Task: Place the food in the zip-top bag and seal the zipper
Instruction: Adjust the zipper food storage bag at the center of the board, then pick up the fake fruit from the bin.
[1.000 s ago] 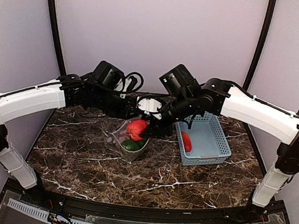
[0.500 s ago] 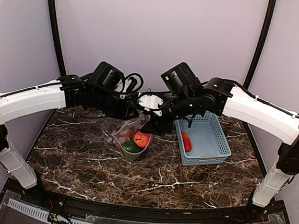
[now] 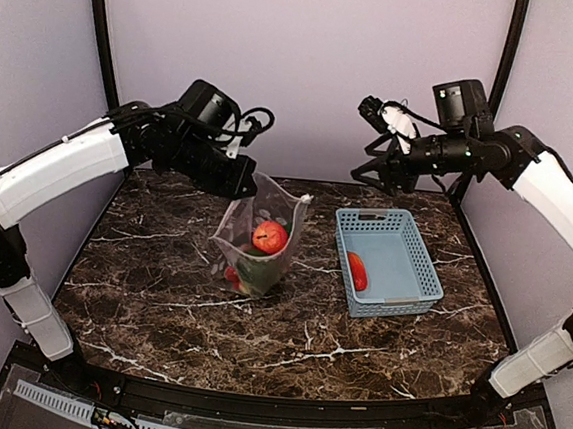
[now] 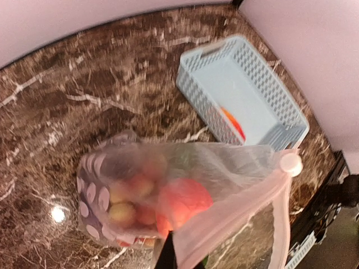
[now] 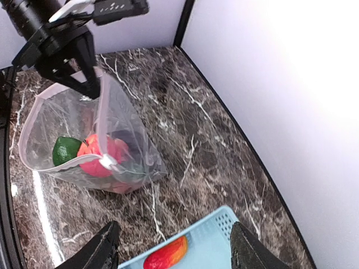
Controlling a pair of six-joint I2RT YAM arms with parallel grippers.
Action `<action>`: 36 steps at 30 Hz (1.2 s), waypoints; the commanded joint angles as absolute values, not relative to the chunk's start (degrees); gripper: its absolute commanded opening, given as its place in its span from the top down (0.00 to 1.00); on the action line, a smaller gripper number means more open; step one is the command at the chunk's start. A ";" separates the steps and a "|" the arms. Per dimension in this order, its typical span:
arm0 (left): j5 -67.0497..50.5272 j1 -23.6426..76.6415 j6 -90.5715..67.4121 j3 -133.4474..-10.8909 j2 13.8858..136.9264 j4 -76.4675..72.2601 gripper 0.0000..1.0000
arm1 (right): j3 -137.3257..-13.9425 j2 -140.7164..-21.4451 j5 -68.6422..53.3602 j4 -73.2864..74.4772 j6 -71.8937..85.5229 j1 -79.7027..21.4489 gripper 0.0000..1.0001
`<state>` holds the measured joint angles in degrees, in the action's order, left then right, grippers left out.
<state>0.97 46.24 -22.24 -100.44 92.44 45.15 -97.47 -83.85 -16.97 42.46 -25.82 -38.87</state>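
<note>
My L fingers [image 3: 243,185] are clamped tight on the top rim of the zip-top bag [image 3: 285,212], at its far corner. They hold that edge up, so the bag hangs open below them; its bottom looks to rest on the bench [image 3: 140,282]. My own cam barely shows the fingers, just a dark sliver at the frame's lower edge, w/ the bag filling the view beneath.

My R fingers [image 3: 363,141] are spread wide apart w/ nothing betw. them. They're raised high over the far R of the bench, well apart from the bag and above the basket [image 3: 400,297].

Bag mouth gapes. The zipper [image 4: 285,213] isn't pressed together, and its white slider [image 4: 290,164] sits at one end of the strip.

Inside the bag:
- a red tomato [image 3: 269,237] up near the middle
- a green piece [image 5: 66,150] touching it on one side
- some small round bits [image 4: 128,196] lower down, too blurred to name

Grey spots show on the plastic.

Just R of the bag is the light-blue basket. One red-orange pepper [image 3: 358,271] lies in it along the wall nearest the bag.
</note>
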 commanded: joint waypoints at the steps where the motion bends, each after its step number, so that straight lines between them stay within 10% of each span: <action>1: -7.39 47.16 -20.03 -93.80 99.13 52.35 0.99 | -86.44 -81.49 -20.63 41.63 -24.66 -34.87 0.35; 36: -5.31 47.90 -22.33 -96.33 94.60 45.94 0.99 | -75.07 -100.30 -22.87 40.93 -22.11 -23.64 0.34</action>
